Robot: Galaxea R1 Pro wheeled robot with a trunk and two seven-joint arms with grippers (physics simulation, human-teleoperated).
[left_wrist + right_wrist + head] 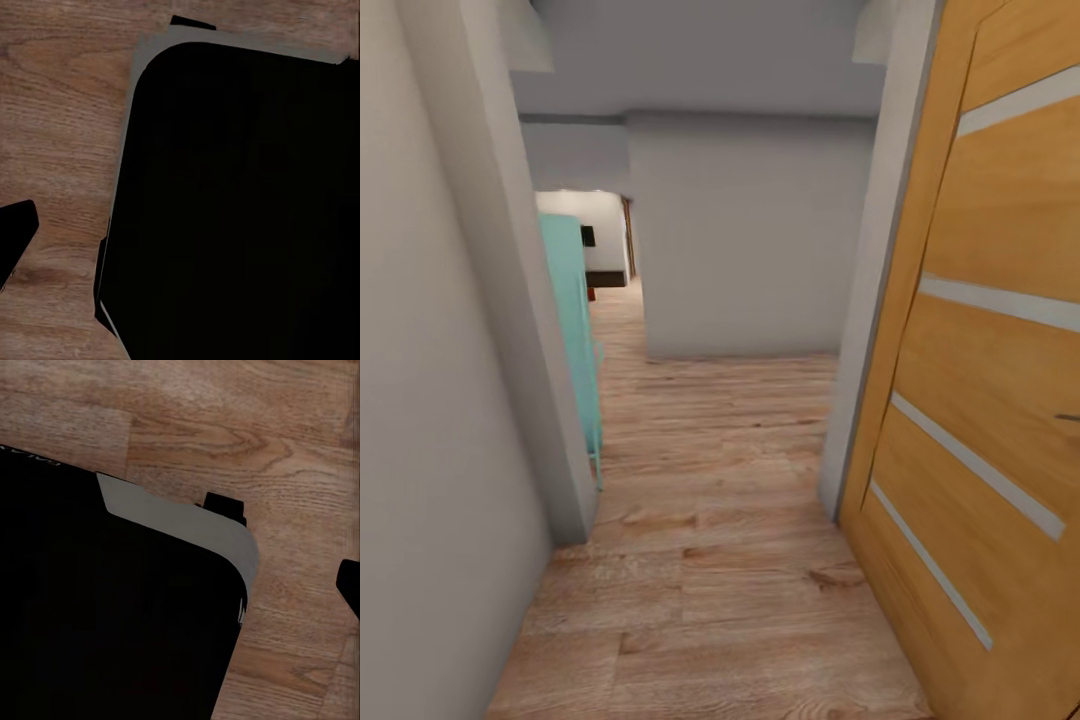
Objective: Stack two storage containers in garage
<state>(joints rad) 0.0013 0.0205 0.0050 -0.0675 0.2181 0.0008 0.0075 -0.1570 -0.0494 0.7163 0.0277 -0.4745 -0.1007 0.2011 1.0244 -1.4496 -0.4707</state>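
Close by, the light wood plank floor [710,600] runs under the robot. In the left wrist view a big black rounded body with a grey edge [240,210] sits over the same wood floor [60,112]. A small black tip [15,232] pokes in at the side, and I cannot tell if the left pincer is apart or together. In the right wrist view there is another big black body with a pale grey rim [112,615] over the wood planks [247,442]. A dark bit [351,585] shows at the edge, and I cannot tell the right pincer's state either.

In the head view, an orange-brown wooden door with pale stripes [990,400] stands open on the right. A plain grey wall [440,400] is on the left. A little further on, a tall mint-green cupboard [575,330] stands behind the wall's corner. Ahead, a pale grey wall [750,240] faces the hallway. Far away, past the green cupboard, a bright room [600,250] shows with a white wall and a dark low shape.
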